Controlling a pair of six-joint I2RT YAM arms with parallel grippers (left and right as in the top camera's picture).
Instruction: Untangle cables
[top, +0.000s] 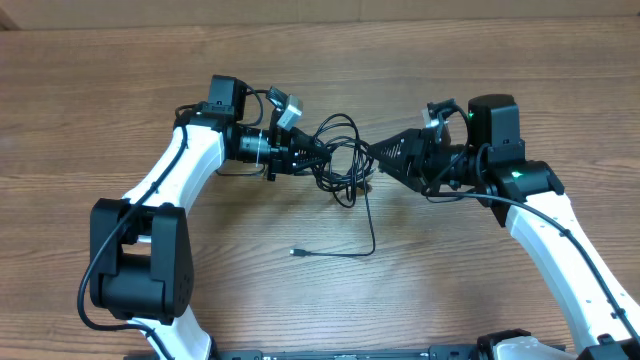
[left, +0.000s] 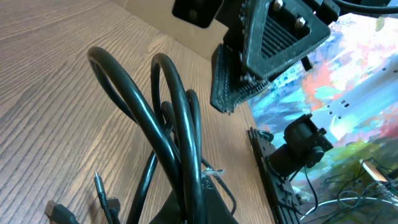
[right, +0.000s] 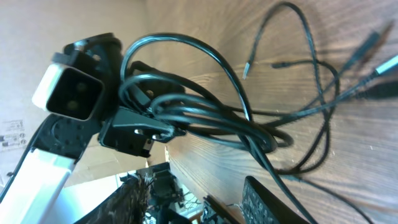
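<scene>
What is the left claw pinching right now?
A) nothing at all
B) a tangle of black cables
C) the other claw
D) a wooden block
B: the left gripper is shut on the black cables, whose loops spill out from between its fingers.

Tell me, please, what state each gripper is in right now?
Left gripper: closed, holding the cables.
Right gripper: at the cables; partly open.

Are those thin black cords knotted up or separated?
Knotted: the cables lie in overlapping loops bunched at the left gripper, which pinches them; one plug end trails loose on the table.
</scene>
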